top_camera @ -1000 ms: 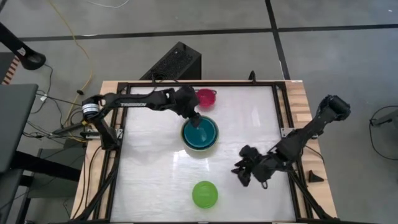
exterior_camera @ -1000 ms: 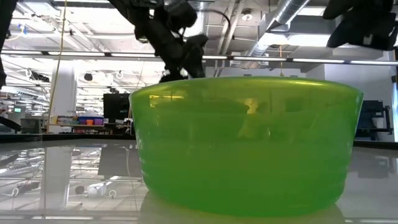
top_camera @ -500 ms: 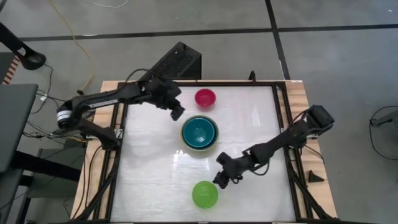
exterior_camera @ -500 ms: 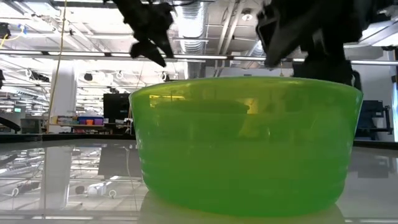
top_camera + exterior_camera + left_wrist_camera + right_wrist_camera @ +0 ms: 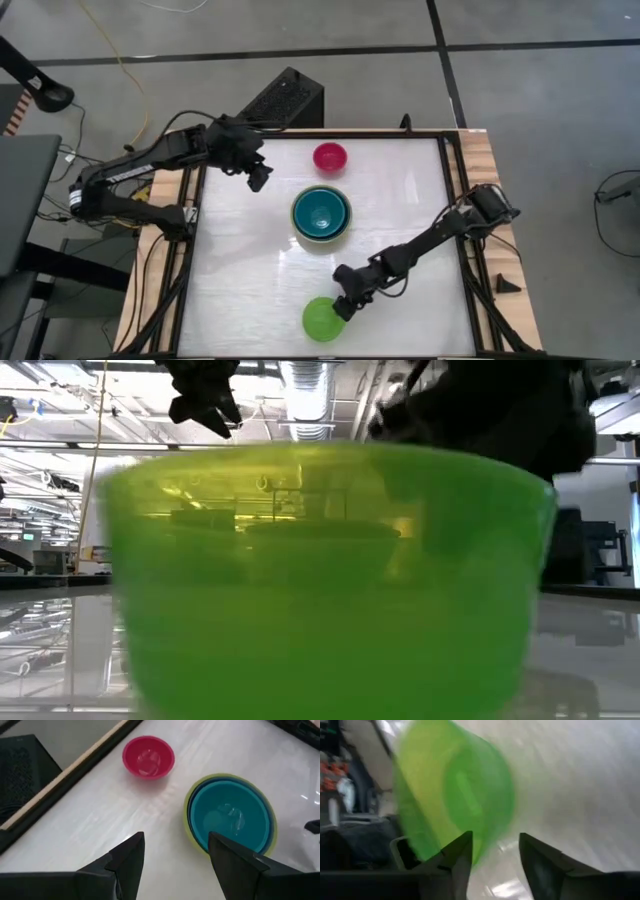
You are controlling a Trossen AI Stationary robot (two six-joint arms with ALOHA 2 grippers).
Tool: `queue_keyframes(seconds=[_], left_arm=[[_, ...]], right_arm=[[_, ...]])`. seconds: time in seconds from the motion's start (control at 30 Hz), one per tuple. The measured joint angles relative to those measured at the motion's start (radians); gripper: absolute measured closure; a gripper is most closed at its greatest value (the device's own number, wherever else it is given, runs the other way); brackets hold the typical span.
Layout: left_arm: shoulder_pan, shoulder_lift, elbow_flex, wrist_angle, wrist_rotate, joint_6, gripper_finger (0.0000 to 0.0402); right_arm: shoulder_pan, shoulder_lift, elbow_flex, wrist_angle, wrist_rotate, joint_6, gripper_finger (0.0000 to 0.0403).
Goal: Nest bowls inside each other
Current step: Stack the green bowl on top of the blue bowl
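Observation:
A small lime-green bowl (image 5: 320, 322) (image 5: 320, 580) (image 5: 455, 790) sits near the table's near edge. My right gripper (image 5: 343, 303) (image 5: 495, 837) is at its far-right rim, fingers apart. At the table's middle a teal bowl (image 5: 320, 211) (image 5: 227, 817) is nested in a dark blue one, inside an olive-green one (image 5: 321, 238). A magenta bowl (image 5: 330, 156) (image 5: 148, 757) rests alone near the far edge. My left gripper (image 5: 258, 180) (image 5: 175, 837) hangs open and empty above the table, left of the stack. My right gripper meets the lime bowl at its far-right rim (image 5: 480, 837), slanting down from the table's right. Its fingers stand apart, one over the bowl's hollow and one outside the wall. I cannot tell whether both touch. The bowl stays on the table.
A black frame rail (image 5: 455, 190) runs round the white tabletop. A black box (image 5: 285, 100) stands beyond the far edge. The lime bowl lies close to the near edge; bare tabletop lies left of it and between it and the stack.
My left gripper has risen from the stack and drawn back toward the table's far left, staying open. My right gripper has come down toward the near left and reached the lime bowl. The bowl has slid a little toward the near edge.

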Motion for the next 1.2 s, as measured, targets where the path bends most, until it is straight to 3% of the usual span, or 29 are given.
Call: queue_keyframes(seconds=[0.07, 0.2, 0.23, 0.53, 0.77, 0.87, 1.03, 1.2], left_arm=[[0.000, -0.008, 0.000, -0.010, -0.005, 0.000, 0.0195], [0.000, -0.012, 0.000, -0.022, -0.002, -0.002, 0.0195], [0.000, -0.013, 0.000, -0.024, -0.001, -0.002, 0.0195], [0.000, -0.022, -0.001, -0.041, -0.001, 0.021, 0.0195], [-0.005, -0.062, -0.001, 0.013, -0.005, 0.053, 0.0195], [-0.004, -0.065, -0.001, 0.017, -0.013, 0.062, 0.0195], [-0.004, -0.064, -0.001, 0.026, -0.013, 0.059, 0.0195], [-0.004, -0.064, -0.001, 0.041, -0.012, 0.042, 0.0195]], right_arm=[[-0.011, 0.039, 0.030, -0.022, -0.025, -0.002, 0.0245], [-0.031, 0.086, 0.064, -0.047, -0.054, -0.026, 0.0362], [-0.035, 0.089, 0.071, -0.048, -0.061, -0.040, 0.0377], [-0.076, -0.031, 0.078, -0.072, -0.001, -0.131, 0.0377], [-0.128, -0.258, 0.078, -0.171, 0.173, -0.259, 0.0377], [-0.194, -0.338, 0.079, -0.204, 0.214, -0.339, 0.0377], [-0.360, -0.418, 0.081, -0.228, 0.185, -0.446, 0.0377], [-0.521, -0.403, 0.199, -0.551, 0.126, -0.574, 0.0377]])
